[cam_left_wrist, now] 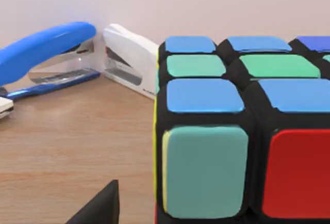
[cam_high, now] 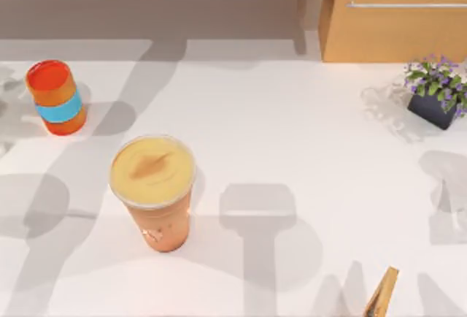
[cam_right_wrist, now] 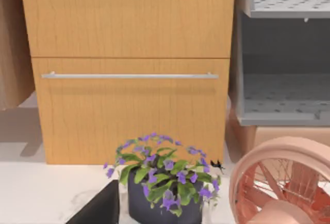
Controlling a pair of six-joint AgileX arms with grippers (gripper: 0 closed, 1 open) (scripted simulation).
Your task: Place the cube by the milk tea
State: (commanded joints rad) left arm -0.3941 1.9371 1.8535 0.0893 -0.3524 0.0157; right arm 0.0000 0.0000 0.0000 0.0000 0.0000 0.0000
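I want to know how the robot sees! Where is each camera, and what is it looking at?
Top view: above the table, looking down at the milk tea.
Left wrist view: on the left arm, close to the cube on a wooden surface by two staplers.
Right wrist view: on the right arm, facing a cabinet.
Top and right wrist views share the potted plant.

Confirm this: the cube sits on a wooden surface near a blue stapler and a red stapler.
One detail is off: the second stapler is white, not red. The left wrist view shows the cube on a wooden surface near the blue stapler and that white one.
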